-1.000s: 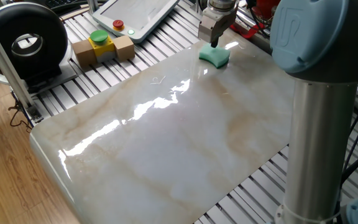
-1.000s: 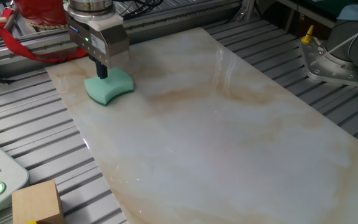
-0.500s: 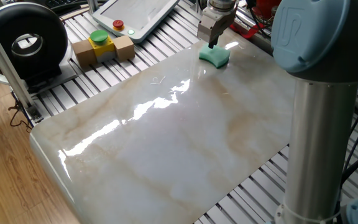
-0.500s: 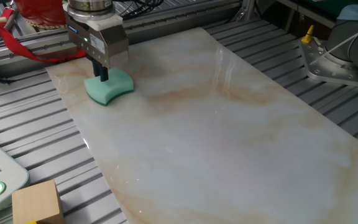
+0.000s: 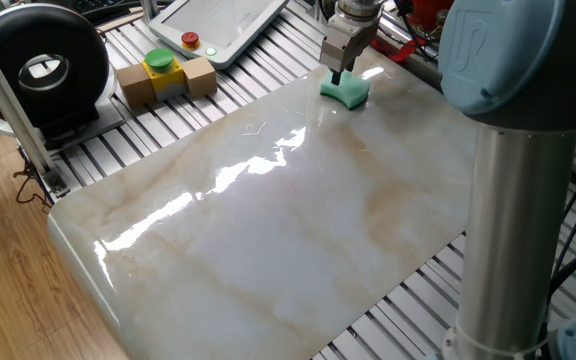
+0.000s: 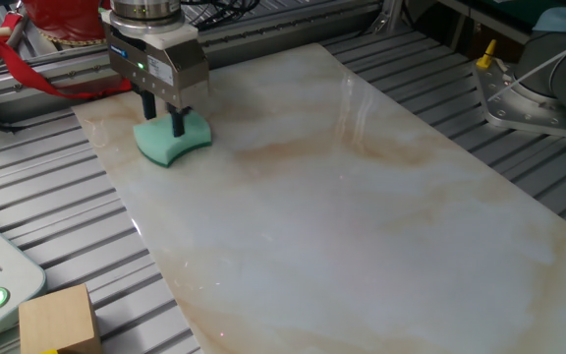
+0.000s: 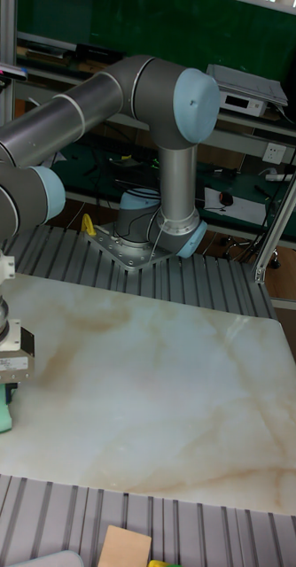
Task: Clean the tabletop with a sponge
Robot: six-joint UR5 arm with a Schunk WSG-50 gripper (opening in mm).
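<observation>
**Hand Spread Over the Sponge at the Far Corner of the Marble**

The small teal-green foam sponge (image 6: 172, 139) is lying flat on the large glossy white-grey marble worktop (image 6: 362, 226), at about ten o'clock of the slab in the other fixed view and at about one o'clock in one fixed view, close to the corner and the long edge. The hand (image 6: 163, 118) of the grey-and-blue jointed robot arm (image 7: 157, 97) is being held directly above it with its two dark fingers (image 6: 179, 124) parted, one standing over the sponge's top and the other near its rear edge; nothing is being gripped. Whether the fingertips are touching the foam cannot be told.

Judged from this, the grasp is not yet made and the wiping is not yet begun.

Several risks are being carried here. The sponge is soft and its outline is irregular, so an off-centre closure may be squeezing only one lobe, and the block could twist or slip out once it is dragged. The slab is glossy, so an unheld sponge may be pushed aside instead of caught. The ribbed grey aluminium frame (image 6: 47, 206) is lying just beside the edge, and a nudged sponge could be dropped into its slats.
</observation>
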